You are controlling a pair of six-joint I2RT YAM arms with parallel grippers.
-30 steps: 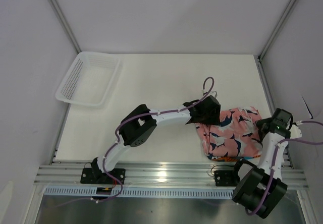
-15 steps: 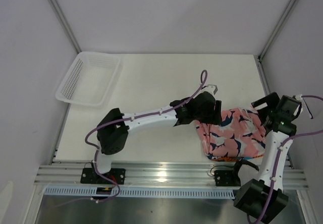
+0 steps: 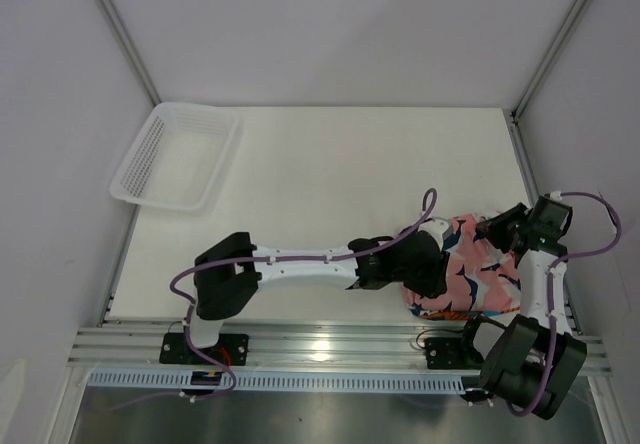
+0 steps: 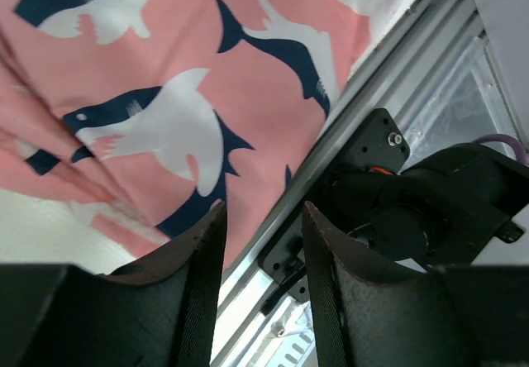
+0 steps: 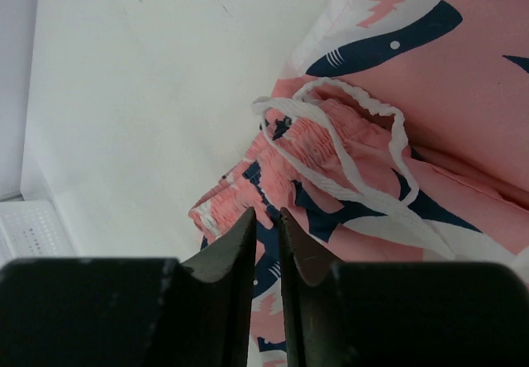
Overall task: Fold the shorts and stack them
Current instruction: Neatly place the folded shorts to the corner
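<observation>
The pink shorts lay bunched at the lower right of the worktop; their lower edge ran along the rail, and in the left wrist view the hem reached that rail's lip; their right edge sat close to the right wall. The left arm stretched low across the frame, and its hand hung over the shorts' left edge; its fingers stood moderately apart with nothing between them, only hem and rail below. The right hand sat at the shorts' upper right edge; its fingers were drawn almost together with a thin slit between them, over the gathered waistband and a looped white cord; I saw no cloth gripped. The basket sat at the upper left, well apart; broad open worktop lay between it and the shorts, while the lower right corner was tight among wall, rail and both arms.
</observation>
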